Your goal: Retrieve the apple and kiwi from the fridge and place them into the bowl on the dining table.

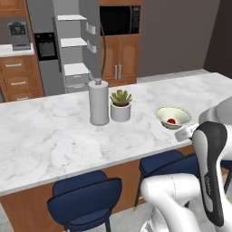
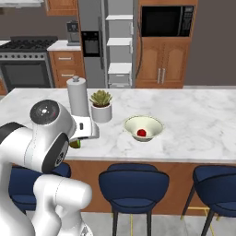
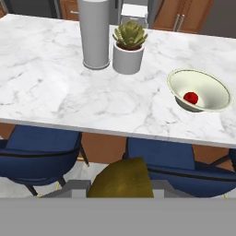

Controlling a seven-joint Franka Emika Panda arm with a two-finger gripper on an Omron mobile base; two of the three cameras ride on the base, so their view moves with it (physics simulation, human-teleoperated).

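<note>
The olive-brown oval kiwi (image 3: 120, 179) sits bottom centre of the hand view, clamped in the gripper (image 3: 120, 186). The pale cream-green shallow bowl (image 3: 216, 88), at right on the white marble dining table (image 3: 55, 92), holds the glossy red apple (image 3: 191, 97) (off-centre). Released short, the kiwi could drop onto the navy blue stools (image 3: 37, 152).

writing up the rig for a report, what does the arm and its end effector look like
The arm is glossy white with rounded, bulky links and dark grey to black joint sections; one round joint cap is dark with a shiny centre. A black link in the left base view bears small pale lettering. The end effector has a white boxy body. No loose cables show.
</note>
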